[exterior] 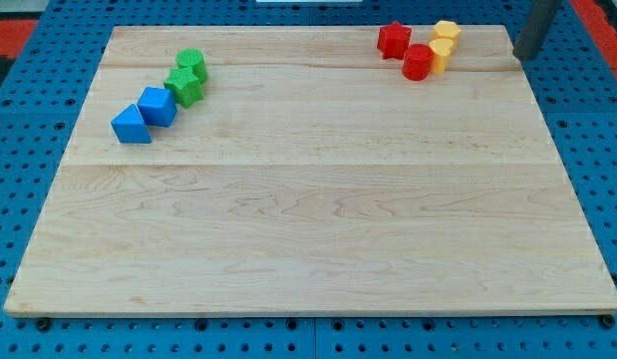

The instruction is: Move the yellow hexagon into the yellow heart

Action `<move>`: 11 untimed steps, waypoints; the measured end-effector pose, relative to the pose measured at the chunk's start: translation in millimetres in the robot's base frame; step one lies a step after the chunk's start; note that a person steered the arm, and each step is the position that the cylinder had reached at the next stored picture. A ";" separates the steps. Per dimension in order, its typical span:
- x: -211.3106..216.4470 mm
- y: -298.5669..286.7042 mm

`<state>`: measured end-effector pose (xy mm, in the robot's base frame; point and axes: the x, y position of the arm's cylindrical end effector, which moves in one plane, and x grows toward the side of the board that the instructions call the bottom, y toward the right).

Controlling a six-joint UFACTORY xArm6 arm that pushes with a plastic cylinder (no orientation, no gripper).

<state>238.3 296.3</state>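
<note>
Currently my tip [520,57] stands at the view's top right, just off the right-hand edge of the desk [308,219], apart from every block. No fingers exist on this rig: the arm ends in a plain rod, so nothing is clenched, released or grasped, and all handling is by pushing. Nearest to the tip, toward the view's left, lie two yellow blocks touching one another at the desk's top edge: the upper one [447,31] and the lower one [440,53]. Which is the yellow hexagon and which the yellow heart cannot be resolved with certainty at this size; the lower appears rounder. Touching the lower yellow block on its left is a red cylinder-like block [418,62], with a red star-like block [393,39] just beyond. Judged by appearance, these are small, rigid, light pieces that will slide readily on the smooth wood and may rotate if contacted off-centre. Contact should therefore be made on the flat side face away from the partner block, through its middle. As the yellows seem already in contact, little travel remains. Well apart, at the view's upper left, sit two green blocks [187,78] and two blue blocks [145,114].
</note>
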 end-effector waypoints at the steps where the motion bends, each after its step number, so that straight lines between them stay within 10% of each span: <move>1: -37.1 -9.1; 11: -45.8 -167.9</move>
